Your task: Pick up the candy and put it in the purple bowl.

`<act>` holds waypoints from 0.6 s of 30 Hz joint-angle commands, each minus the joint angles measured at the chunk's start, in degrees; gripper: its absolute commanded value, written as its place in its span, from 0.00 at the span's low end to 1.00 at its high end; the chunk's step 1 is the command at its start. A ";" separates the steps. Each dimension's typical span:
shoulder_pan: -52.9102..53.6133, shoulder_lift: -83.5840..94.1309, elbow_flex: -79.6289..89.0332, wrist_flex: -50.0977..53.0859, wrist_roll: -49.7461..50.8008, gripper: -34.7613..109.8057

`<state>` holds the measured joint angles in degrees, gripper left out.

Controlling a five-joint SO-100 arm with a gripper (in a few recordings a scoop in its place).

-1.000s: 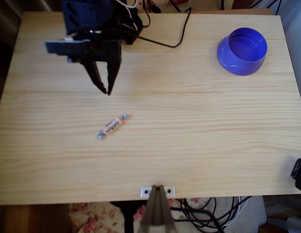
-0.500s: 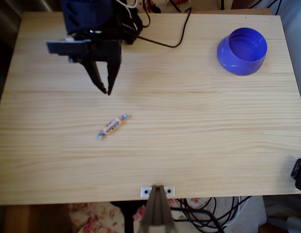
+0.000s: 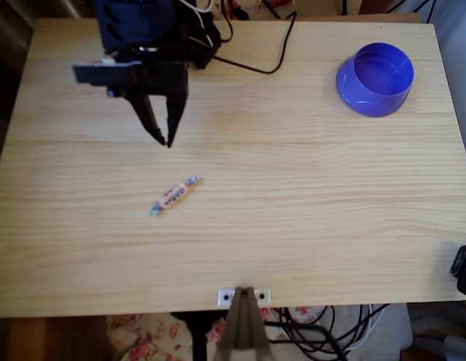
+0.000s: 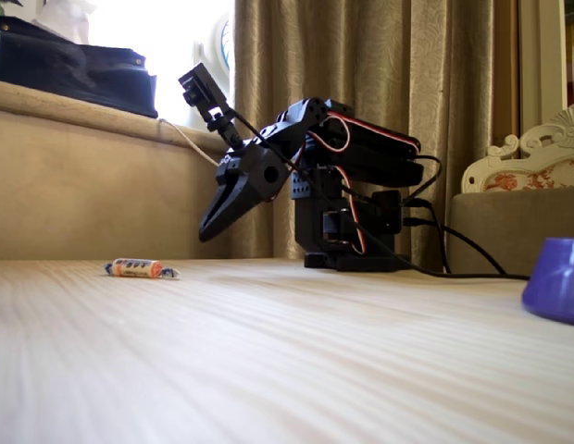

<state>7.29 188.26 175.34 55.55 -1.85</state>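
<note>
The candy lies on the wooden table, left of centre in the overhead view, its twisted ends slanting up to the right. In the fixed view the candy rests flat at the left. My black gripper hangs above the table behind the candy, tips nearly together and pointing down, holding nothing. The fixed view shows the gripper raised off the surface, well clear of the candy. The purple bowl stands empty at the far right corner; its edge shows at the right of the fixed view.
The arm's black base sits at the table's far left edge, with black cables trailing across the back. A small white bracket is fixed at the near edge. Light wood table stretches between candy and bowl.
</note>
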 commanded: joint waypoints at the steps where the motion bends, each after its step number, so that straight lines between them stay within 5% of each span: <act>1: 0.53 0.79 -1.23 -0.70 -1.05 0.24; 18: 2.11 -2.64 -5.10 1.67 2.64 0.24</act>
<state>8.35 186.33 175.34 55.99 -0.26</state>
